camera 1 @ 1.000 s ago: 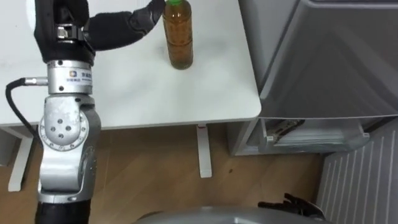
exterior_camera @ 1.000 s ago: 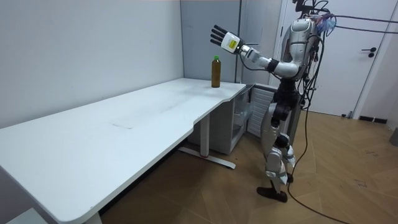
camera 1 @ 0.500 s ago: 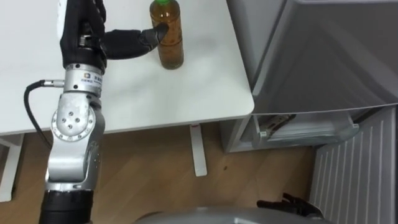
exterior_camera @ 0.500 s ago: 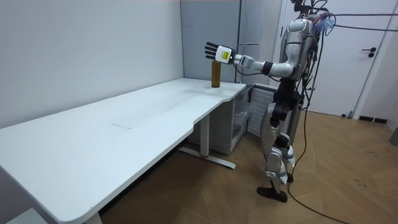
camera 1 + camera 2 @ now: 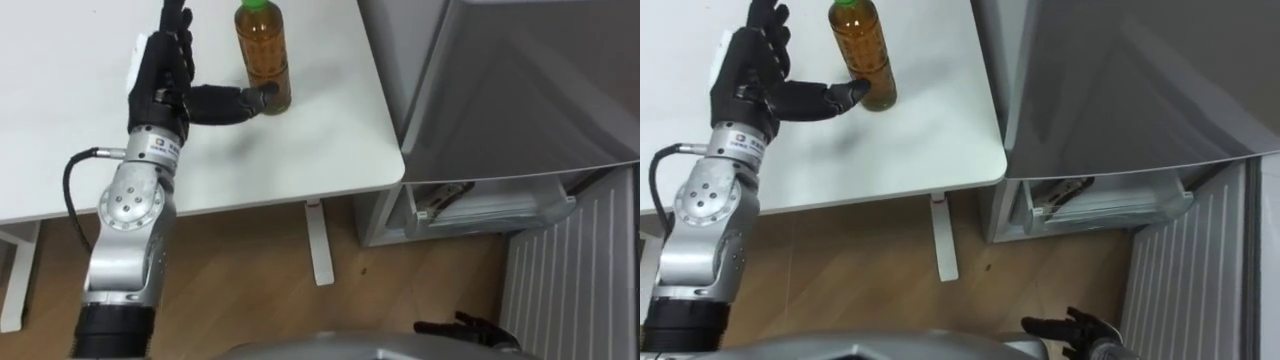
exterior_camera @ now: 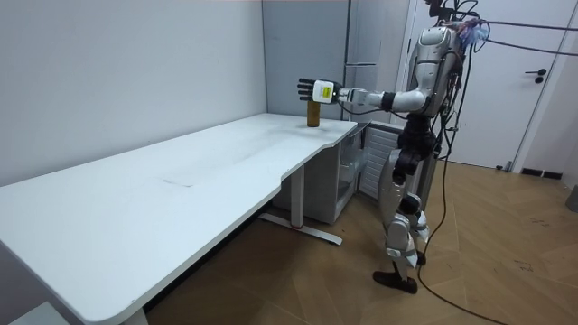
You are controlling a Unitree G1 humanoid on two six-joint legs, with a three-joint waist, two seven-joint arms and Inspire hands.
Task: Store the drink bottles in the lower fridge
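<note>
An amber drink bottle [image 5: 264,55] with a green cap stands upright near the white table's right corner [image 5: 340,160]. My left hand [image 5: 163,78] is open just to its left, fingers straight and pointing away from me. The thumb reaches across and hovers in front of the bottle. In the room view I stand by the table's end, left arm stretched out to the bottle [image 6: 313,114], with the left hand [image 6: 314,89] level with it. My right hand [image 5: 1072,327] hangs low at the bottom edge, fingers relaxed and holding nothing.
A grey fridge [image 5: 520,90] stands right of the table. Its lower compartment [image 5: 490,205] is open, with shelves showing inside, and the ribbed white door [image 5: 585,285] swings out at the lower right. Wooden floor lies below the table edge.
My left hand has come down from above the bottle's cap to beside its body, and the thumb now hovers in front of the bottle. The bottle has stayed put.
</note>
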